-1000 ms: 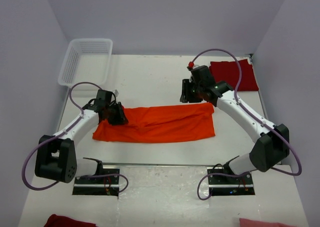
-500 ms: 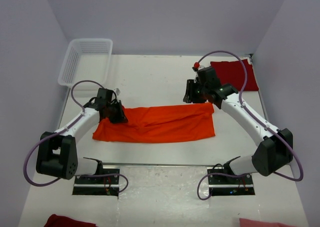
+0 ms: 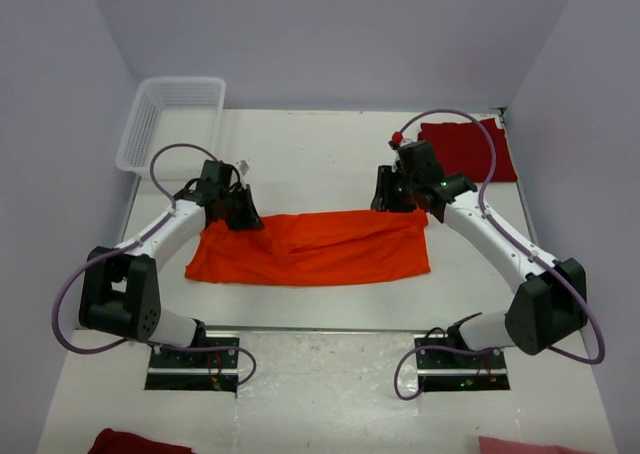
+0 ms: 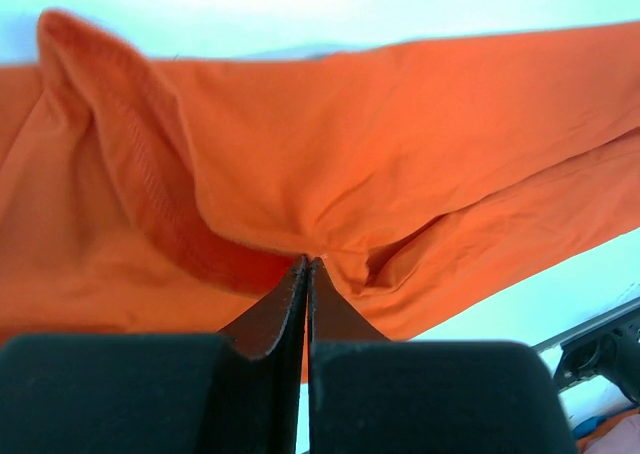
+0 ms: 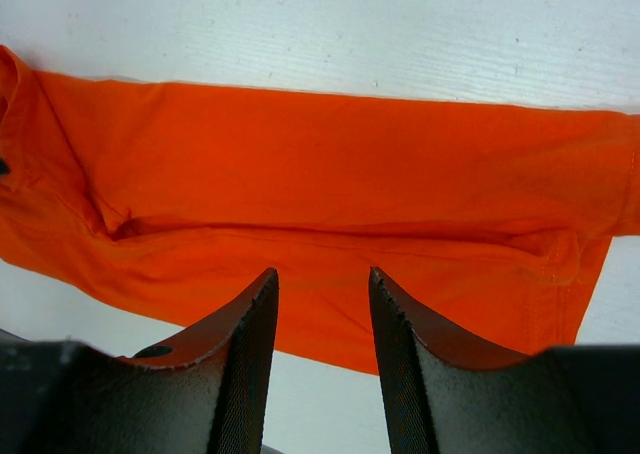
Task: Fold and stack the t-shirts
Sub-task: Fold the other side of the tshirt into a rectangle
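The bright orange t-shirt (image 3: 320, 246) lies as a long folded strip across the middle of the table. My left gripper (image 3: 250, 219) is shut above its far left part, and the left wrist view shows the fingers (image 4: 290, 304) closed above the orange cloth (image 4: 400, 144). My right gripper (image 3: 388, 200) is open and empty, hovering just above the shirt's far right corner. The right wrist view shows its open gripper (image 5: 322, 279) above the orange cloth (image 5: 330, 174). The dark red t-shirt (image 3: 468, 149) lies folded at the back right.
A white lattice basket (image 3: 170, 122) stands at the back left corner. Side walls close the table left and right. A dark red cloth (image 3: 125, 442) and a pink cloth (image 3: 525, 446) show at the near edge, in front of the arm bases.
My left gripper has moved away from me and a little right. My right gripper has drifted slightly to the right.
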